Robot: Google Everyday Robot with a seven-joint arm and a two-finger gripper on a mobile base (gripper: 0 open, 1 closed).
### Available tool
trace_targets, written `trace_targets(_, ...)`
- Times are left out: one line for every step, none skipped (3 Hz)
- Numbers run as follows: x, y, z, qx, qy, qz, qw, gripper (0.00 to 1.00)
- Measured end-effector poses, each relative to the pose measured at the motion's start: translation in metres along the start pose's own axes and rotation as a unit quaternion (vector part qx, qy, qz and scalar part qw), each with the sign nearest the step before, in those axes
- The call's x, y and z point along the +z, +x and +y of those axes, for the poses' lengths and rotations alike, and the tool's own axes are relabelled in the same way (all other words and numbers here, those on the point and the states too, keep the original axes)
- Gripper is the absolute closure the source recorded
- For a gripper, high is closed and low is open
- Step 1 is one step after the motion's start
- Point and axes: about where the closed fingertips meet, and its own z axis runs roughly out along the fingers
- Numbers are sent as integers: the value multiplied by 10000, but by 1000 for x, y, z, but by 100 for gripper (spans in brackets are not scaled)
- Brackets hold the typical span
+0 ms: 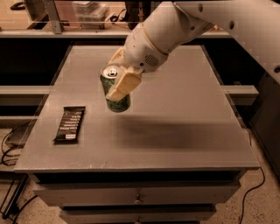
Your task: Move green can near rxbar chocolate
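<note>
The green can point(114, 97) with a silver top hangs tilted in the air above the grey table point(175, 131), held between pale fingers point(122, 85). My gripper point(119, 74) is shut on the can, left of the table's middle. The rxbar chocolate point(70, 124), a flat black wrapper with white text, lies on the table near its left front edge, a short way left of and below the can.
The white arm point(175, 26) reaches in from the upper right across the back of the table. Shelving with clutter point(87, 11) stands behind the table. Cables point(8, 148) lie on the floor at left. Drawers point(135, 194) sit under the tabletop.
</note>
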Motion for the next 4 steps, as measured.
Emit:
trace_targets(25, -17, 1, -41, -189, -158, 9997, 82)
trace_targets(46, -30, 4, -14, -336, -313, 9989, 58)
trace_targets(68, -35, 8, 56, -475, -389, 9981, 35)
trace_targets(88, -35, 11, 156, -571, -461, 9972, 12)
